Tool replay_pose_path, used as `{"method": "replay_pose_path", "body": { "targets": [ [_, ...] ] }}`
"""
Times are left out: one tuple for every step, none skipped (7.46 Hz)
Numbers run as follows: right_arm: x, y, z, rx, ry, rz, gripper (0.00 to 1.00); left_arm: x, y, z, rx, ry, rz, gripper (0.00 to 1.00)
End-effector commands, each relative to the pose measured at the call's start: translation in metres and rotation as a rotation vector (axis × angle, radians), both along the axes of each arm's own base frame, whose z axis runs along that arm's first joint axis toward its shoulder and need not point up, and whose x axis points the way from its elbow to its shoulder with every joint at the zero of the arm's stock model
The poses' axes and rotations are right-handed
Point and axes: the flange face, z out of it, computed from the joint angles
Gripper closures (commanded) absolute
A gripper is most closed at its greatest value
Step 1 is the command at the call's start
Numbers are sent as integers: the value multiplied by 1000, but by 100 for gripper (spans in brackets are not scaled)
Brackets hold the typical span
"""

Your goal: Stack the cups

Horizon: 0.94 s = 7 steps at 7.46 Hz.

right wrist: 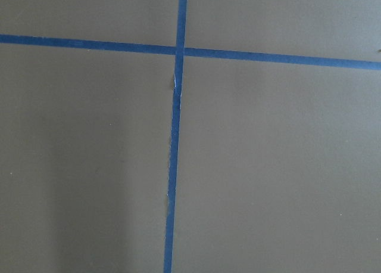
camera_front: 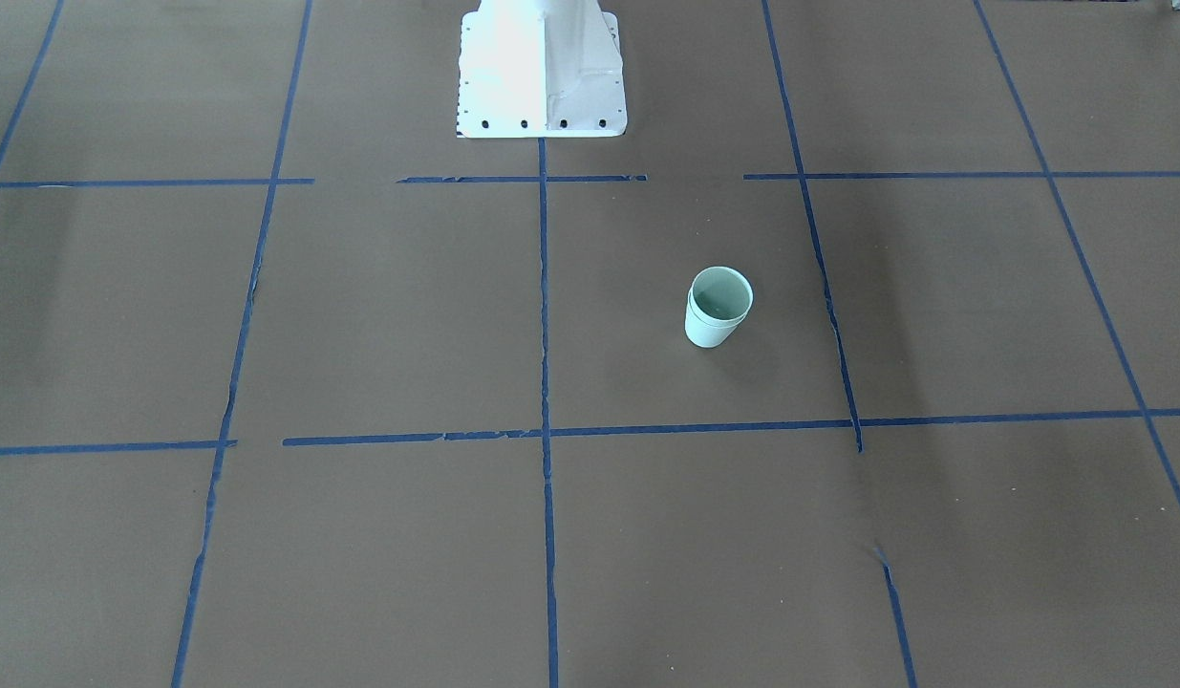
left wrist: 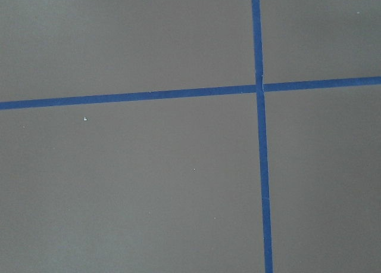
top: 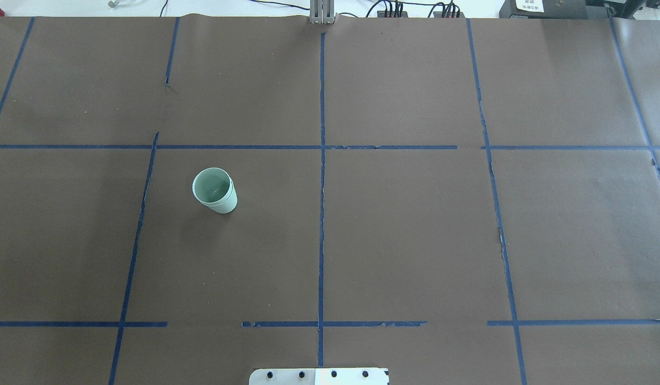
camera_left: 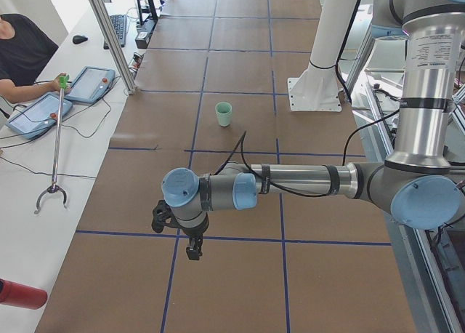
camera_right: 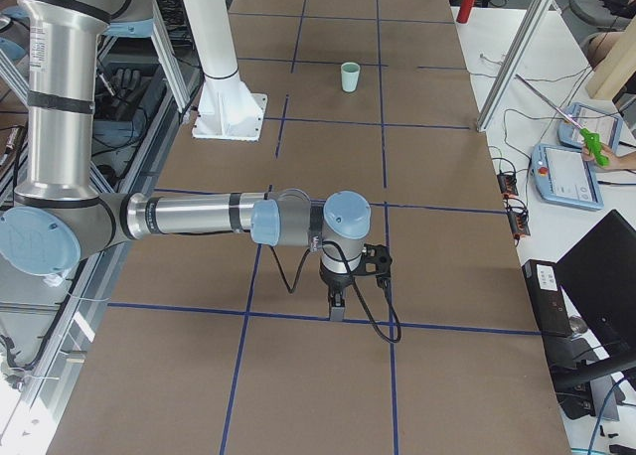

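Note:
The pale mint-green cups (camera_front: 717, 311) stand upright on the brown table, one nested inside the other, with two rims showing close together. They also show in the overhead view (top: 216, 193), left of the centre line, and small in the side views (camera_left: 224, 114) (camera_right: 350, 76). My left gripper (camera_left: 192, 251) hangs over the table's end, far from the cups, and I cannot tell whether it is open or shut. My right gripper (camera_right: 336, 312) hangs over the other end, and I cannot tell its state either. Both wrist views show only brown paper and blue tape.
Blue tape lines (top: 321, 160) divide the brown table. The white robot base (camera_front: 542, 76) stands at the table's robot-side edge. An operator holds a grabber stick (camera_left: 57, 144) beside tablets (camera_left: 35, 115) on a side table. A black monitor stands at the other end.

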Motion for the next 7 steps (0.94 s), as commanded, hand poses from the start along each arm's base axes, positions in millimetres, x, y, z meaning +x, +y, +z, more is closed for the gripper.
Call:
{"method": "replay_pose_path", "body": {
  "targets": [
    [0,0,0,0,0,-1,0,1,-2,-14,25,0,1,0],
    [0,0,0,0,0,-1,0,1,-2,-15,29,0,1,0],
    [0,0,0,-1,0,-1,0,1,-2,-13,24,-3,1,0],
    [0,0,0,-1,0,-1,0,1,-2,-11,19,-1,1,0],
    [0,0,0,-1,0,-1,0,2,-2,-11,18,0,2,0],
    [0,0,0,-1,0,-1,0,2,-2,-11,18,0,2,0],
    [0,0,0,-1,0,-1,0,2,-1,-9,10,2,2,0]
  ]
}}
